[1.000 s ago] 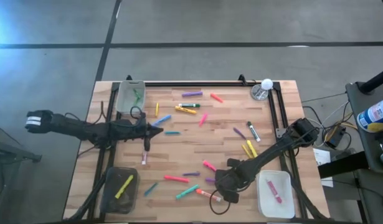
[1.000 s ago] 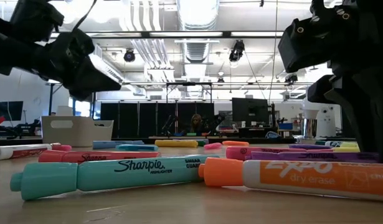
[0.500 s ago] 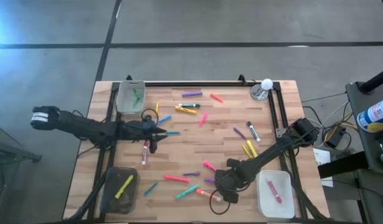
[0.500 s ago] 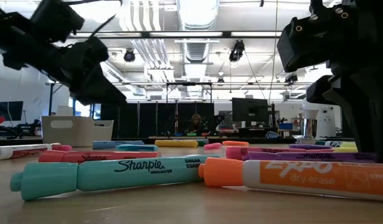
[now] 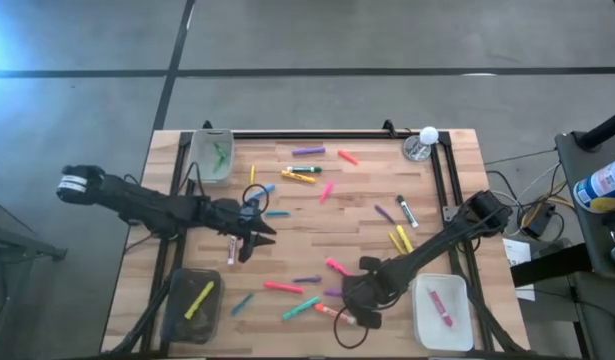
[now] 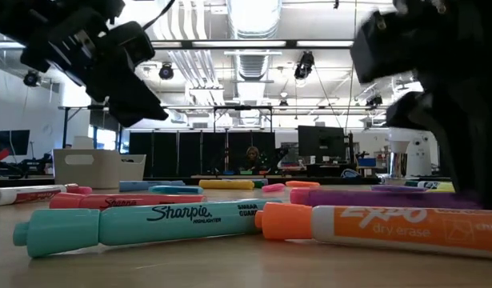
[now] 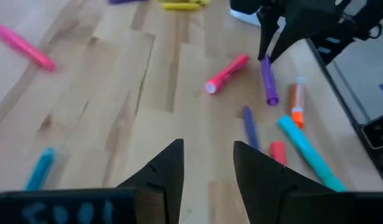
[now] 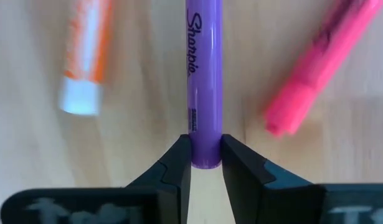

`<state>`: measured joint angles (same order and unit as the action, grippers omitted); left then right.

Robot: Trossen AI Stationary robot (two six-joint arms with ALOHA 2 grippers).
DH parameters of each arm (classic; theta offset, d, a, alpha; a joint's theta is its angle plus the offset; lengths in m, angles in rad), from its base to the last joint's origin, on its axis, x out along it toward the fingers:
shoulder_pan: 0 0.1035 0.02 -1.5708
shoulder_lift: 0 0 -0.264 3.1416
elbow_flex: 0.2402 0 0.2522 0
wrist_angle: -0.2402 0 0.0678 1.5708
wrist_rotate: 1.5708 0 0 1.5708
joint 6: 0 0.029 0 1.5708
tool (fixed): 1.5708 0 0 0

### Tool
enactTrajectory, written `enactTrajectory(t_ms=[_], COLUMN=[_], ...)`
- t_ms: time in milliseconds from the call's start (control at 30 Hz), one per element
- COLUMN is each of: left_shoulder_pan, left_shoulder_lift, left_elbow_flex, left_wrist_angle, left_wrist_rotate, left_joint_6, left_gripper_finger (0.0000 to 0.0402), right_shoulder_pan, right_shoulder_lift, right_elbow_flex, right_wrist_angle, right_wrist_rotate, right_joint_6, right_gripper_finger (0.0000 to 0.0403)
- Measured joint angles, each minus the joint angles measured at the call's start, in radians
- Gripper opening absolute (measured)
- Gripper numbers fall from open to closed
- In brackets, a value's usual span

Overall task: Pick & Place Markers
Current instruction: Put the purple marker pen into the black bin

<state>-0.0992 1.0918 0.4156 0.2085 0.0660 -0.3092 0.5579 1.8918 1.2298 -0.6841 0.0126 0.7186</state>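
The right tool pinches one end of a purple Sharpie marker lying among loose markers near the worktop front edge. Light, stiff and smooth-barrelled, it would likely pivot from an end grip; mid-barrel seems safer. The left tool hovers wide and empty above bare wood near the worktop's left-centre

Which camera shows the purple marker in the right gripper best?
Right wrist view: the purple marker fills the frame, pinched between the right gripper fingers. The left wrist view shows it small under that gripper; the high view mostly hides it; the low view blurs it.
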Motion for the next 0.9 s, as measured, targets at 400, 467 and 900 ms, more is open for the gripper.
enactTrajectory(t_ms=[400,467,900], left_shoulder_pan=[-0.142,-0.142,-0.146], left_shoulder_lift=[0.094,0.122,0.195], left_elbow_flex=[-0.209,-0.250,-0.197], left_wrist_angle=[0.747,0.897,1.062], left_wrist_rotate=[-0.127,-0.141,-0.123], left_joint_6=[0.201,0.212,0.265], left_gripper_finger=[0.0132,0.0132,0.0132], right_shoulder_pan=[-0.010,-0.025,-0.190], right_shoulder_lift=[-0.032,-0.033,-0.038], right_elbow_flex=[0.006,-0.010,-0.129], right_wrist_angle=[0.274,0.370,1.181], right_wrist_rotate=[0.321,0.391,0.352], right_joint_6=[-0.170,-0.224,-0.561], right_gripper_finger=[0.0072,0.0072,0.0072])
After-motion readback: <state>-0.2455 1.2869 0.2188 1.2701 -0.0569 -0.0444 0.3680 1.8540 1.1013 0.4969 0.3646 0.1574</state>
